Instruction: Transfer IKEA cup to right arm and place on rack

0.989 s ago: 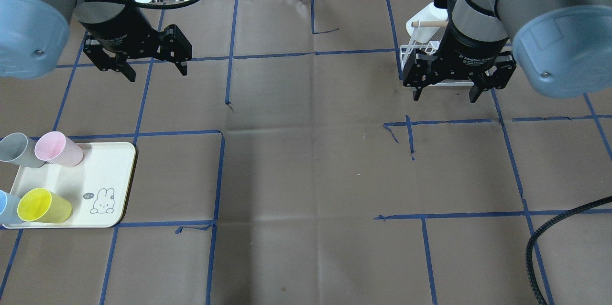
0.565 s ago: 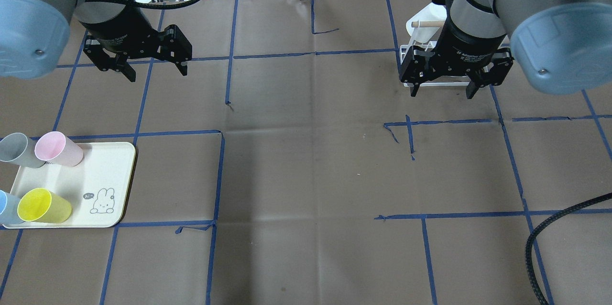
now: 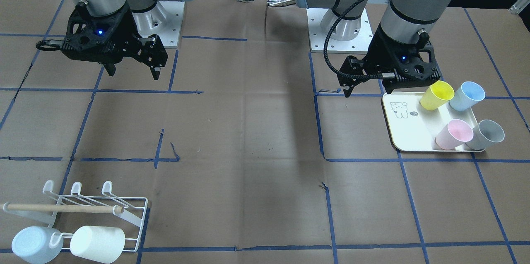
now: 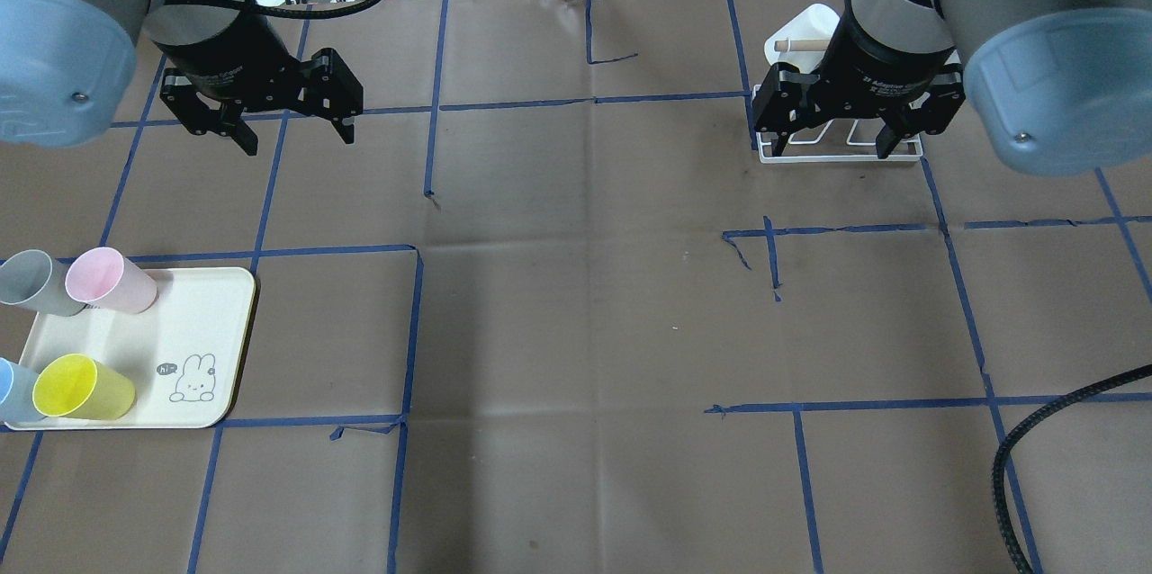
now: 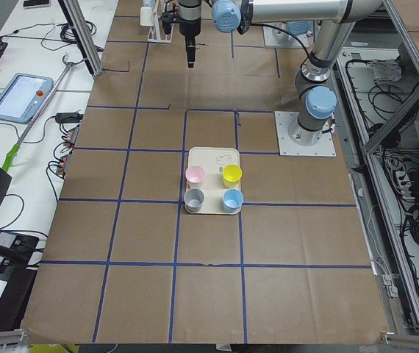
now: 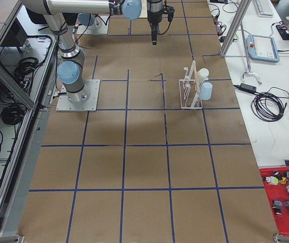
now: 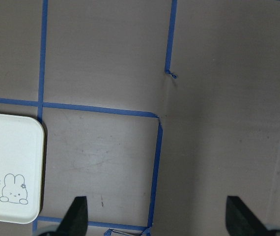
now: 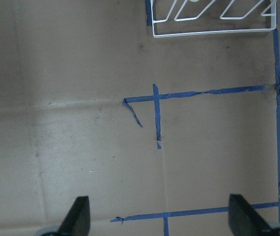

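IKEA cups (image 4: 108, 279), four of them, stood mouth-up on the cream tray (image 4: 202, 322) at my far left, in grey, pink, blue and yellow. None had been picked up. They looked like smooth, matte plastic tumblers that tapered toward the base. The tray was flat, with rounded corners and a little rabbit drawing.

Moving right, the left pincer (image 4: 295, 135) hung above the counter (image 4: 576, 331) beyond the tray. Its jaws were spread wide and held nothing. Its wrist camera showed only bare paper between the fingertips. The middle of the counter was creased brown paper gridded with blue tape (image 4: 432, 106), torn in spots.

Further right, the right pincer (image 4: 833, 144) was released too and empty, hanging over bare counter short of the rack (image 4: 846, 158). The rack was thin white wire with hooked prongs, and a pale wooden dowel (image 3: 62, 208) ran across it. From the front camera I saw a pale blue cup (image 3: 31, 244) and a white cup (image 3: 97, 244) sitting on their sides on it.

My read was that two cups were already racked and four were waiting. For the next cup, everything was still ahead: the grab from the tray, the mid-counter handover and the hang on a prong.
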Motion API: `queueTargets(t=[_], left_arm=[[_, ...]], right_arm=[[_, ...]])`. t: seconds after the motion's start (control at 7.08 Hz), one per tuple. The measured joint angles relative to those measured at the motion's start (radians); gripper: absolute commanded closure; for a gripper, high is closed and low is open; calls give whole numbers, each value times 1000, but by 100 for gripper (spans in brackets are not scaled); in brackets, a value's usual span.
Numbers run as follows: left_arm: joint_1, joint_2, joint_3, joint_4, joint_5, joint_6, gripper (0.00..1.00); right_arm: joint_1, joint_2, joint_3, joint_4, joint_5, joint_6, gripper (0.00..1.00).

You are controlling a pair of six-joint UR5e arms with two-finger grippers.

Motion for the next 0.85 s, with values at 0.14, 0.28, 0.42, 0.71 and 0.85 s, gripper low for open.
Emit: queueTargets(t=[0.14,0.28,0.42,0.71,0.85], left_arm=[[0,0,1,1,0,0,1],[0,-1,1,3,0,0,1],[0,-2,1,6,0,-1,1],[0,-2,2,7,0,-1,1],[0,-1,3,8,0,-1,1]], right_arm=[[0,0,0,-1,0,0,0],[0,0,-1,-1,-1,0,0],[0,1,-1,-3,0,1,0],[0,4,-1,-8,1,1,0],[0,5,-2,-9,1,1,0]])
